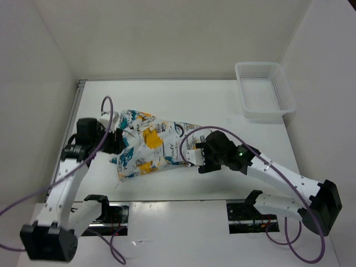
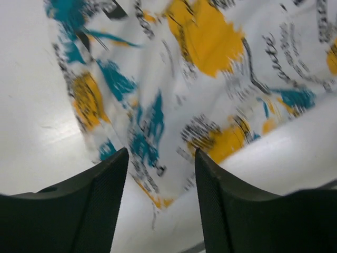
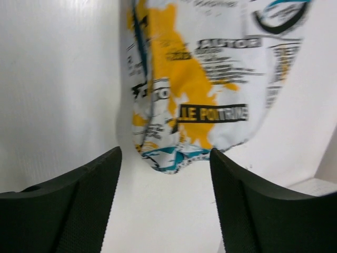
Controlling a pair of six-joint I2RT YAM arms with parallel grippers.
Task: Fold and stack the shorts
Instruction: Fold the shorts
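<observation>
1. The right gripper (image 1: 193,156) sits at the near-right end of the cloth. Its wrist view shows the jaws spread wide with nothing between them, and the hem of the shorts (image 3: 200,105) ends just ahead of them.
2. The left gripper (image 1: 115,141) is at the opposite, left end, its jaws also apart. A corner of the cloth lies well below the gap between them, unpinched.
3. The shorts (image 1: 150,146) lie rumpled on the middle of the table (image 1: 222,111). Their long axis runs left to right between the two grippers, so each arm faces one end. The right looks slightly closer to the fabric.
4. The basket (image 1: 264,92) stands at the far right, well apart.
</observation>
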